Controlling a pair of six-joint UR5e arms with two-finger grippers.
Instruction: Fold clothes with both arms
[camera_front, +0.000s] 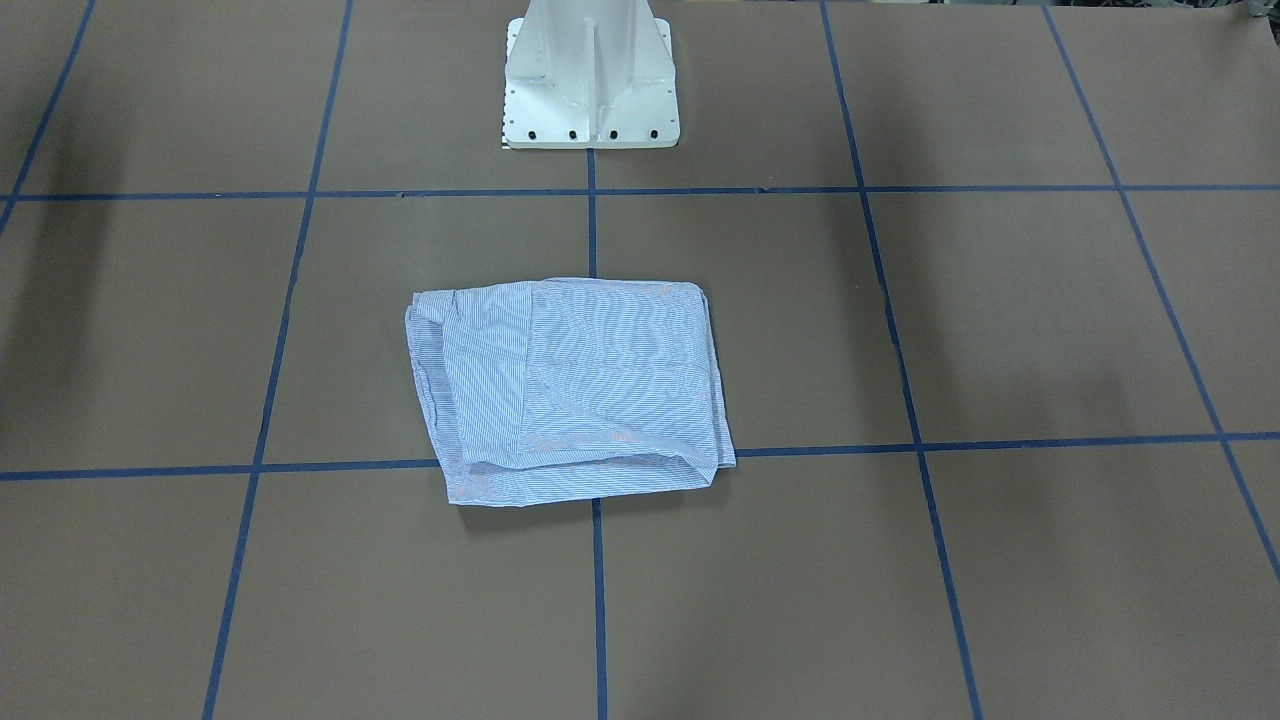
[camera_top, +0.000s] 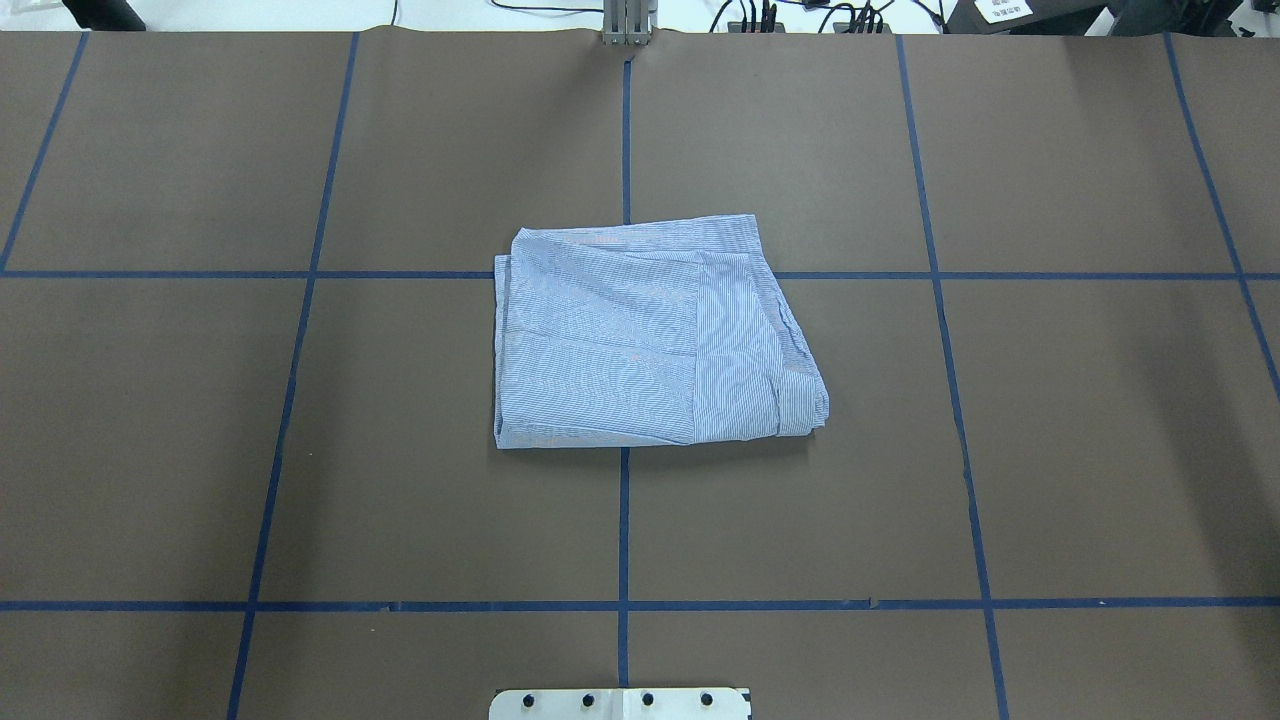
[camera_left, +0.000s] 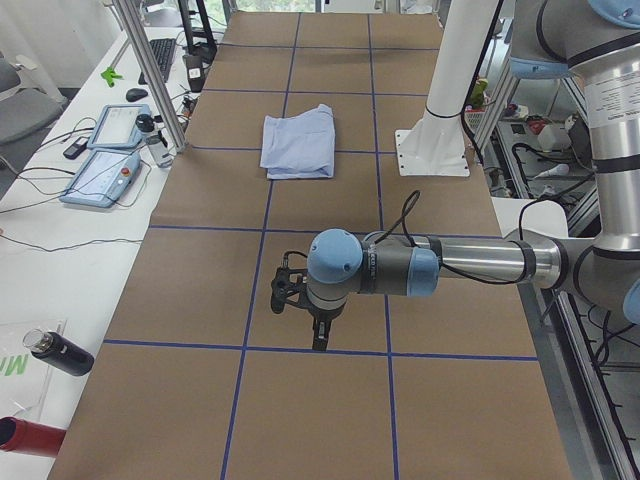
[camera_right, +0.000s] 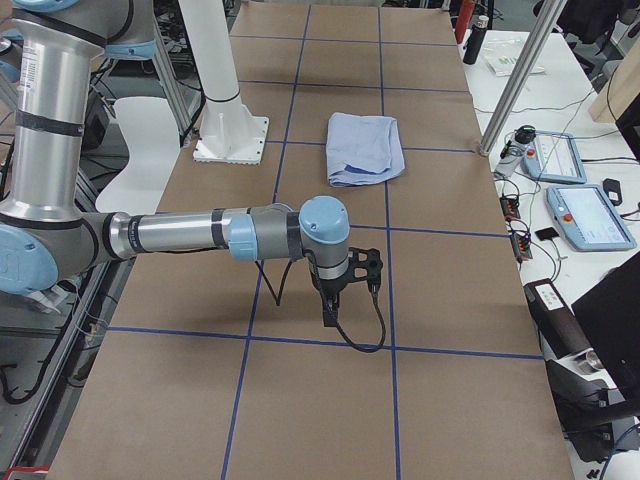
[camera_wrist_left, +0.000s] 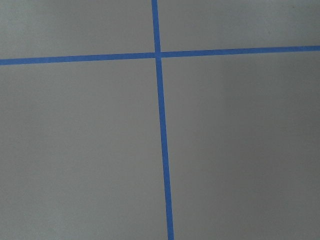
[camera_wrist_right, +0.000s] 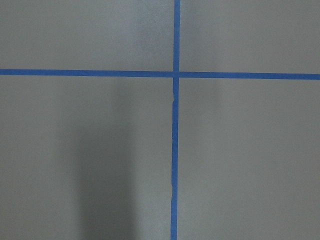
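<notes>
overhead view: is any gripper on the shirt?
No, the folded shirt lies alone on the table, with nothing touching it.

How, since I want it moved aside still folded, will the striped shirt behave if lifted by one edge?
The shirt is thin cloth in loose stacked layers, so it would probably droop and unfold. It lies flat with soft wrinkles, suggesting it is light. Pushed across the brown table cover, it would likely bunch rather than slide as one piece.
</notes>
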